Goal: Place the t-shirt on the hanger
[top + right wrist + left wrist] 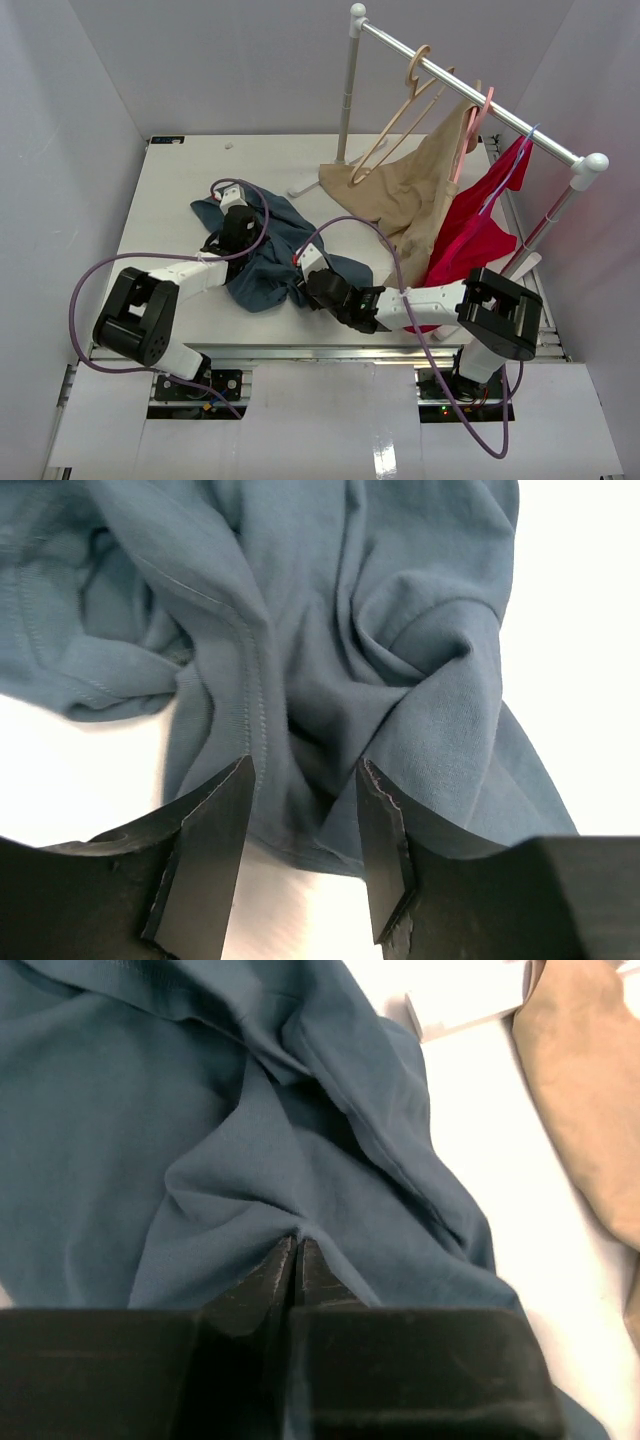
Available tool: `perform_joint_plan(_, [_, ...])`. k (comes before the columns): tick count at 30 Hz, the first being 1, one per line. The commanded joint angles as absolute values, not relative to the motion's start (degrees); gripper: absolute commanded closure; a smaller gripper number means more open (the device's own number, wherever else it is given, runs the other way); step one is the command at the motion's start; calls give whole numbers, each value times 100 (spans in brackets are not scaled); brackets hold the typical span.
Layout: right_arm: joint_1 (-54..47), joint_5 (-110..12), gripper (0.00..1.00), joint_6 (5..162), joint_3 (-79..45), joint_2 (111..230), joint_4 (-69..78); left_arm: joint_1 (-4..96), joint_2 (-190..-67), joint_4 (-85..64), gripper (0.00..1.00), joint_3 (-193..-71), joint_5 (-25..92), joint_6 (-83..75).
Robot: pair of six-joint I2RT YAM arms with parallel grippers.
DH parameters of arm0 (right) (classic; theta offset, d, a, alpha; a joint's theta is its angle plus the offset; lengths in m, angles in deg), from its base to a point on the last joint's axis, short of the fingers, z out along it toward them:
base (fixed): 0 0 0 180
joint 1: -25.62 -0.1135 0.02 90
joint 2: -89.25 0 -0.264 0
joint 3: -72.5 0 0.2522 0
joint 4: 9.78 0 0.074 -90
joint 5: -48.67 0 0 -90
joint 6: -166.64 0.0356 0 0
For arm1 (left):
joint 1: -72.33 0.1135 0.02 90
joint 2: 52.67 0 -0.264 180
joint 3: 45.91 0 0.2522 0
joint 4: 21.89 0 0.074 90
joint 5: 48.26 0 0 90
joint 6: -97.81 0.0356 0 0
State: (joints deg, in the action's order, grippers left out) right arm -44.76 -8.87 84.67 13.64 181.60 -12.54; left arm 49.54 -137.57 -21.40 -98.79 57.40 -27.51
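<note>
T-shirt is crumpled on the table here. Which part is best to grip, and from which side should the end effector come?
Probably the stitched hem ridge, pinched from above. The t-shirt lies bunched on the table, so only raised folds offer purchase, and the double-stitched hem looks firmest. The right end effector straddles it.

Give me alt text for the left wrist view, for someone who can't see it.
The left fingers are pinched shut on a fold of the blue t-shirt, which fills most of the frame. White table and a tan garment show at the right.
</note>
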Motion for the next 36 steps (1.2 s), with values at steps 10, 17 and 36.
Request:
perform_joint_plan(10, [-5191, -362, 58, 8860, 1087, 18163, -1568, 4966, -11587, 207, 24, -10648, 5936, -2519])
perform_joint_plan(17, [-5228, 399, 58, 9306, 559, 18927, -1085, 4960, -10662, 421, 24, -10053, 6008, -2696])
perform_joint_plan(36, [-5320, 1146, 50, 9857, 383, 19377, -330, 4918, -10311, 705, 33, -9002, 5013, -3039])
